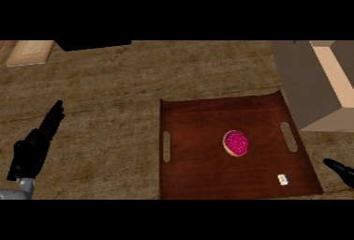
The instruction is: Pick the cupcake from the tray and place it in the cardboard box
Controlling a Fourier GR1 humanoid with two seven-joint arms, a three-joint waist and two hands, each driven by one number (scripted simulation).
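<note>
While the brown counter [104, 93] fills most of the head view, the cardboard box [304, 79] stands at its upper right, open at the top, with its near corner just beside the tray's far right corner. Next in size, the dark wooden tray [200, 173] lies at centre right, a slot handle cut into each short side. At the view's left the left hand [33, 145] rests with straight fingers pointing up, holding nothing. Only dark fingertips of the right hand [340, 169] show at the right edge, just off the tray; whether that hand is spread or curled, I cannot tell. On the tray's middle sits the cupcake [236, 143], pink topped with a pale base, untouched. It is probably light, soft and easily crushed, and the topping would likely smear, so I would take it low by the sides of the base. Smallest is a little white object [282, 179] near the tray's near right corner.
</note>
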